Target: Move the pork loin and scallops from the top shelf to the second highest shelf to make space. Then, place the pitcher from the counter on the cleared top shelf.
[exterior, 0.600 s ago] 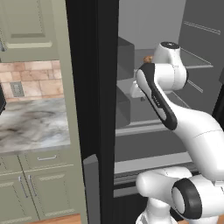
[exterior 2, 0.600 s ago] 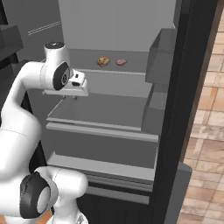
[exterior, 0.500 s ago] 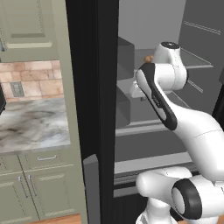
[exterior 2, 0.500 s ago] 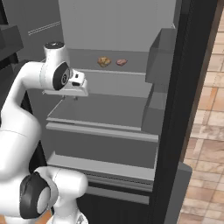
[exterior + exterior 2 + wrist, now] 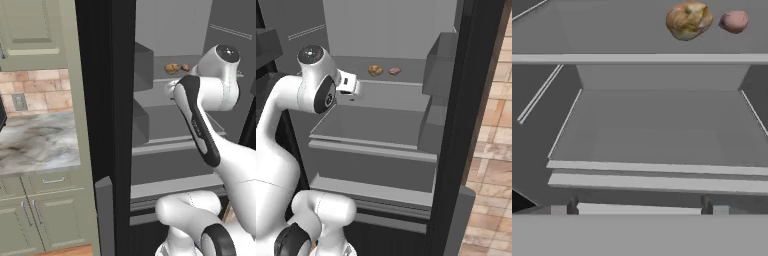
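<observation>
Open fridge: a golden-brown lump (image 5: 688, 20) and a small pink piece (image 5: 734, 21), likely soft and slippery, sit side by side on the top shelf (image 5: 612, 30). The pincer (image 5: 356, 89) hovers before it, fingers unreadable. Grip each across its middle

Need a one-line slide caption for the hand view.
Hand view into the open fridge: golden-brown lumpy food piece and small pink meat piece on the thin pale-grey top shelf, thick-lipped grey shelf below.
</observation>
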